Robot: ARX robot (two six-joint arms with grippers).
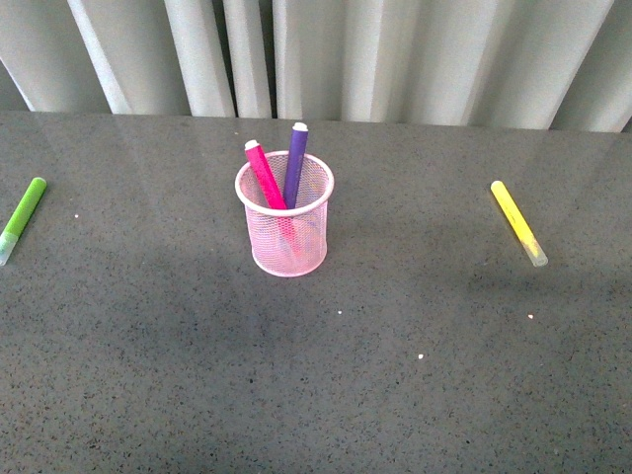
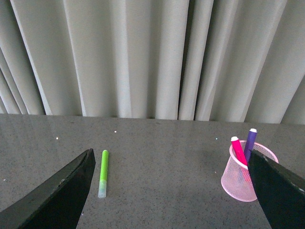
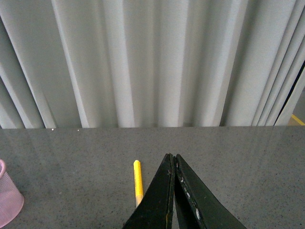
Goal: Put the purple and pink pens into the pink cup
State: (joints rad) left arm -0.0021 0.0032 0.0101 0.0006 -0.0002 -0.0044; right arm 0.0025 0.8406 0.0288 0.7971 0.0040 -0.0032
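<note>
Left wrist view: your left gripper (image 2: pixel 174 191) stands wide apart, one dark finger (image 2: pixel 57 195) at each side of the picture, with nothing held between them.
Right wrist view: your right gripper (image 3: pixel 172 160) has its two fingers pressed together tip to tip, with nothing between them.
Near the left gripper: one lime-green marker (image 2: pixel 103 173) lies flat on the table (image 2: pixel 162 191), just beside one finger; across the gap, the other finger partly covers the pink cup (image 2: pixel 240 183).
Near the right gripper: one yellow marker (image 3: pixel 138 181) lies flat just beside the closed fingers, which hide one end of it; you see only an edge of the cup at the border of that view.
Pink cup: one, upright, mid-table in the front view (image 1: pixel 288 237), between the two loose markers and well apart from both.
Pens in the cup: two. You can count one pink pen (image 1: pixel 265 176) and one purple pen (image 1: pixel 294 166), both standing inside, caps down, tilted apart so they form a V, upper ends above the rim.
Markers on the table: two, green (image 1: pixel 22 217) at far left, yellow (image 1: pixel 517 222) at right.
Arms in the front view: you see neither.
Backdrop: pale pleated curtain (image 1: pixel 395 54) behind the table's far edge.
</note>
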